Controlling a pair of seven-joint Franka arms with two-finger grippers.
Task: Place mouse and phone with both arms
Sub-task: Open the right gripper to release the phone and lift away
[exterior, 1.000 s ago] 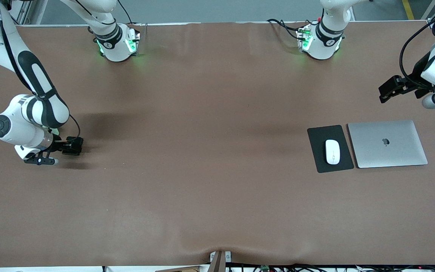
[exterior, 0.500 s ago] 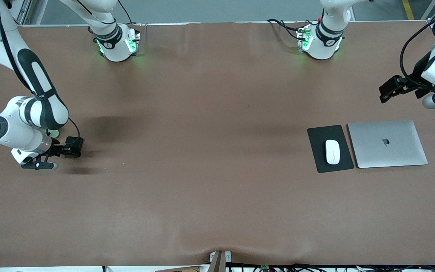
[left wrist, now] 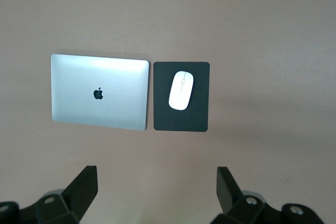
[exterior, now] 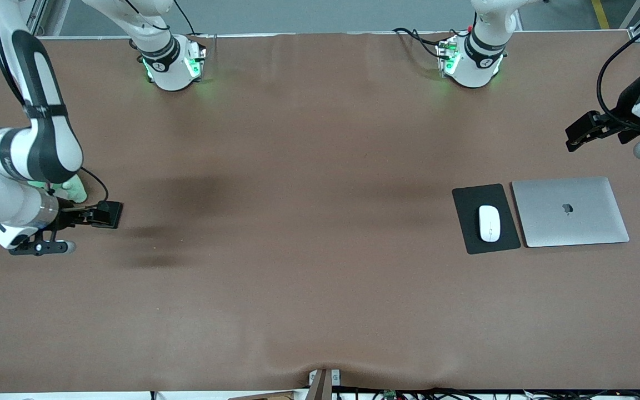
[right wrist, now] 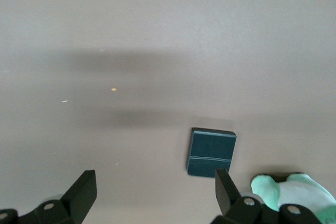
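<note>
Phone (right wrist: pixel 211 152) lies unmoved; right end effector (right wrist: pixel 152 192), fingers apart, has apparently risen; left end effector (left wrist: pixel 155 190) likewise spread.

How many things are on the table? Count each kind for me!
Mouse: 1
Mouse pad: 1
Laptop: 1
Phone: 1
Green toy: 1
Total: 5
</note>
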